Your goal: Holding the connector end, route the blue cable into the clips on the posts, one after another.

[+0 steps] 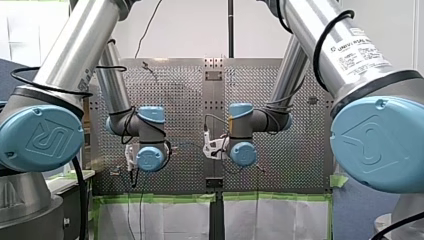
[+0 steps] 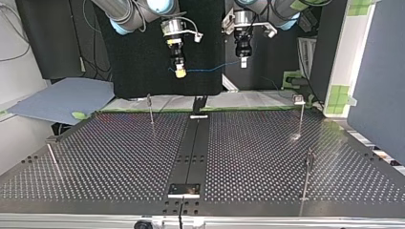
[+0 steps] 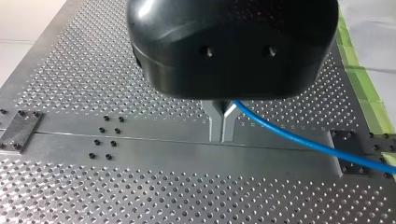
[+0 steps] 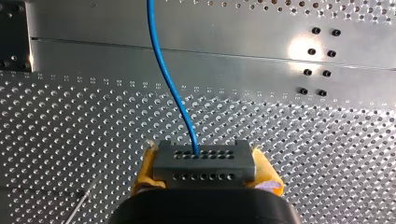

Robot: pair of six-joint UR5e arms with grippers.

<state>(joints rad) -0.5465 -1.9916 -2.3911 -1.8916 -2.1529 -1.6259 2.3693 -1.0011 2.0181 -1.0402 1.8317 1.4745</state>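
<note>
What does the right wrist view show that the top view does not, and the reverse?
Only the right wrist view: the grey connector, rows of holes in its face, clamped between the yellow pads of my right gripper. Only the top view: my left gripper. Both: the blue cable, a thin post and the perforated table.

The surface (image 3: pixel 70 196) is bare perforated metal, brushed and shiny enough to throw back a lamp's glare. Its centre strip (image 3: pixel 163 149) is smooth, unperforated plate. The blue cable (image 4: pixel 169 84) has a smooth, slightly glossy plastic jacket. The connector (image 4: pixel 204 163) is matt dark-grey plastic. My right gripper (image 4: pixel 204 172) carries dull yellow pads (image 4: pixel 145 170). My left gripper (image 3: pixel 222 128) has a smooth, satin-black housing and bare metal fingers (image 3: pixel 215 123). The thin post (image 2: pixel 151 109) looks like metal.
</note>
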